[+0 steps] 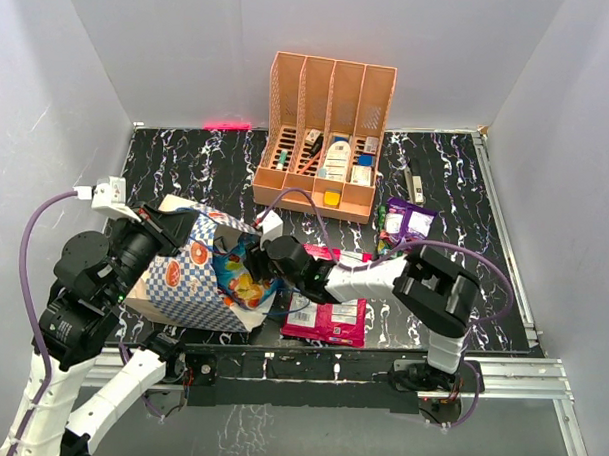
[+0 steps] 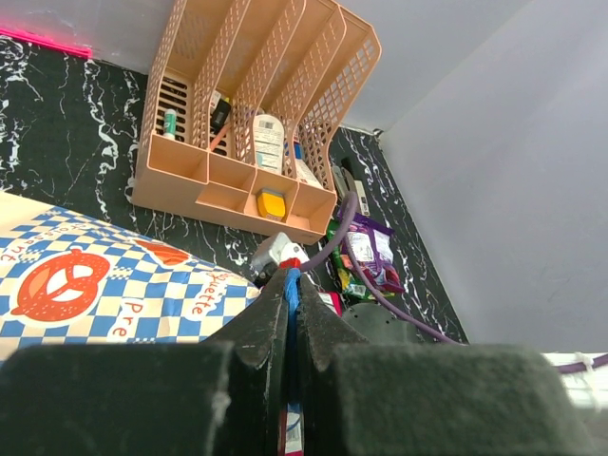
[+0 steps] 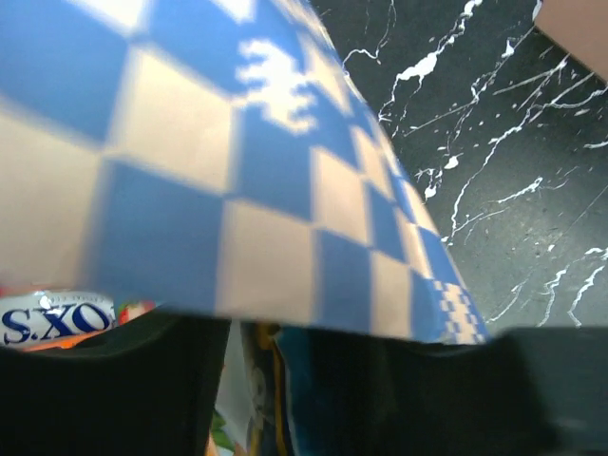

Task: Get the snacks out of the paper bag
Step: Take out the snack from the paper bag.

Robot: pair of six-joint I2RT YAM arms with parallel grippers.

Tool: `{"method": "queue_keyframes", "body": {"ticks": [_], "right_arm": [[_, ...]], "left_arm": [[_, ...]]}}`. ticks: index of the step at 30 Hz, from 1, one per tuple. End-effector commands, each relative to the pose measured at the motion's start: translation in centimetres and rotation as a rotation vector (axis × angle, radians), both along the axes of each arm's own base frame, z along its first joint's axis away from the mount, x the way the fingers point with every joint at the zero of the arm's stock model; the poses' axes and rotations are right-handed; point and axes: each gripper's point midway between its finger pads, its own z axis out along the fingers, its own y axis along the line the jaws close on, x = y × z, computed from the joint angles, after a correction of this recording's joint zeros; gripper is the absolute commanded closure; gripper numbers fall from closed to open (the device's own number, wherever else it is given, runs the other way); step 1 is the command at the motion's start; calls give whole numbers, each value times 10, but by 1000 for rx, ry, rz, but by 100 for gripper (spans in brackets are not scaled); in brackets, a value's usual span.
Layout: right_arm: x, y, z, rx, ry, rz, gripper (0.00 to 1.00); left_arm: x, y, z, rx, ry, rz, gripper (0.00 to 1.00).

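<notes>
Fingers of the left gripper (image 2: 289,302) are pinched shut on the thin blue string handle (image 2: 293,283) of the blue-and-white checked paper bag (image 1: 188,276). The right gripper (image 1: 255,269) is shoved into the bag's mouth among the glossy snack packets (image 1: 238,287), and it's about half open.

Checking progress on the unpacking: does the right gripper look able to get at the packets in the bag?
Probably yes. The left gripper grips the bag at its top, holding the mouth open. The right gripper is at that mouth with packets right ahead, and nothing seems to block it.

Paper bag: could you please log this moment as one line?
left gripper: shut on blue handle | right gripper: inside paper bag, jaws about half open | purple packet, pink packet: out
</notes>
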Motion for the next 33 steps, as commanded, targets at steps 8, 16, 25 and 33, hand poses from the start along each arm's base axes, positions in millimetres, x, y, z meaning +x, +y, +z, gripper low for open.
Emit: {"method": "queue_keyframes", "body": {"ticks": [8,16,25,33], "right_arm": [[-20,21,90,127,-205,220,92],[-41,1,149,210,-214,254,93],[-63,-64,206,148,-362,270,93],[-64,-142,202,-83,-327,139,93]], "left_arm": [[-7,14,-2,-5,-18,53,100],[-7,23,-5,15,-18,95,100],[-10,27,-6,16,-26,110,100],[-10,35,-9,49,-27,143,100]]}}
